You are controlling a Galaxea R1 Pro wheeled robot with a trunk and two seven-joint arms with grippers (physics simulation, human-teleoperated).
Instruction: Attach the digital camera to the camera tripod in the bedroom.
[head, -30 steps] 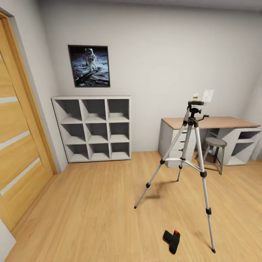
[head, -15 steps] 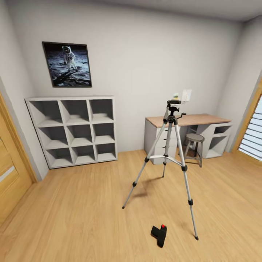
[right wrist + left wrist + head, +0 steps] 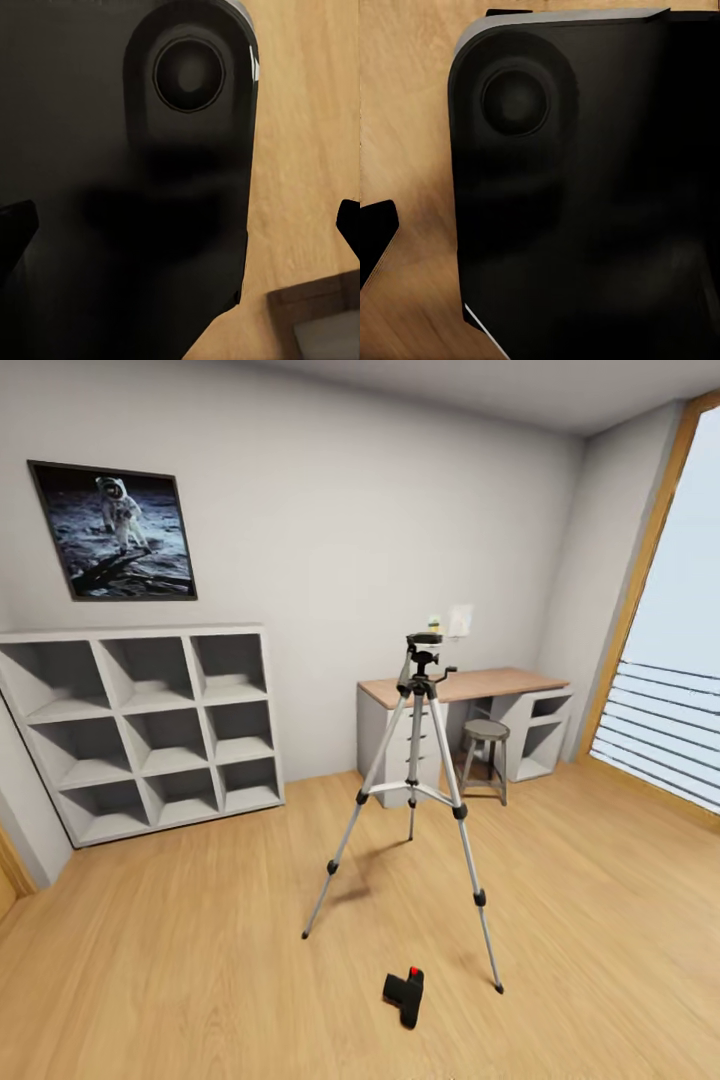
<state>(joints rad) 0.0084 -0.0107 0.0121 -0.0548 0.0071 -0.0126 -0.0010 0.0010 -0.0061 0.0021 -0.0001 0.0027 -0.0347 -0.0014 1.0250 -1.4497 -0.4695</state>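
The camera tripod [image 3: 420,680] stands on the light wood floor in the middle of the bedroom, silver legs spread, black head on top with nothing on it. On the floor between its front legs lies the digital camera [image 3: 405,993], small and black with a red button. In the left wrist view my left gripper [image 3: 540,240] hangs against my own dark body, one fingertip [image 3: 371,240] at the picture's edge. The right gripper [image 3: 180,225] has its two black fingertips far apart, with nothing between them. Both grippers are well away from the camera and tripod.
A white cube shelf [image 3: 140,725] lines the back wall under an astronaut picture [image 3: 115,530]. Behind the tripod stand a wood-topped desk [image 3: 480,685] and a round grey stool [image 3: 486,732]. A tall window with slats [image 3: 665,730] closes the right side.
The head view has swung to the right: the wooden door has almost left the picture and the window has come in. The tripod and camera lie as before on the floor.
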